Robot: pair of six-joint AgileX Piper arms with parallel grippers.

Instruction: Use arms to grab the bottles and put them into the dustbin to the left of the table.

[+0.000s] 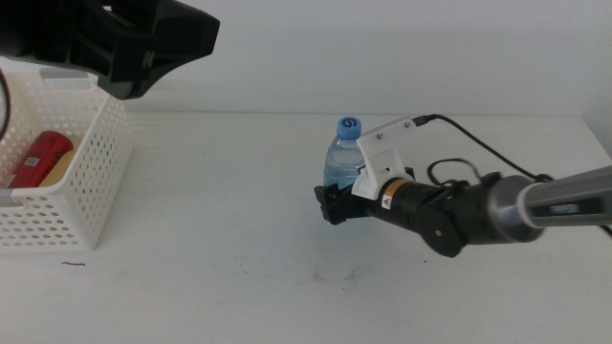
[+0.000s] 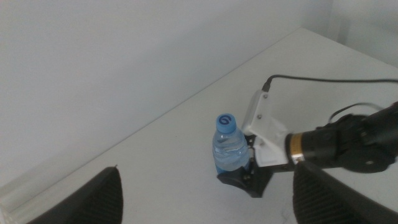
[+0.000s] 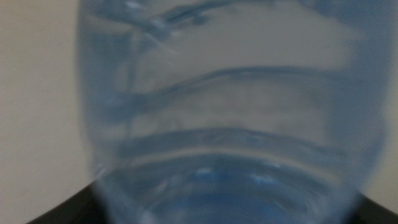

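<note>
A small clear water bottle with a blue cap stands upright at the middle of the white table. My right gripper reaches in from the right and is part open around the bottle's lower part. The bottle fills the right wrist view, between the jaws. The left wrist view shows the bottle and the right gripper from above. My left gripper hangs open and empty above the white dustbin at the left. A red can and a bit of the yellow-tea bottle lie inside.
A black cable loops behind the right arm's wrist. A white wall runs along the table's far edge. A small dark mark lies in front of the dustbin.
</note>
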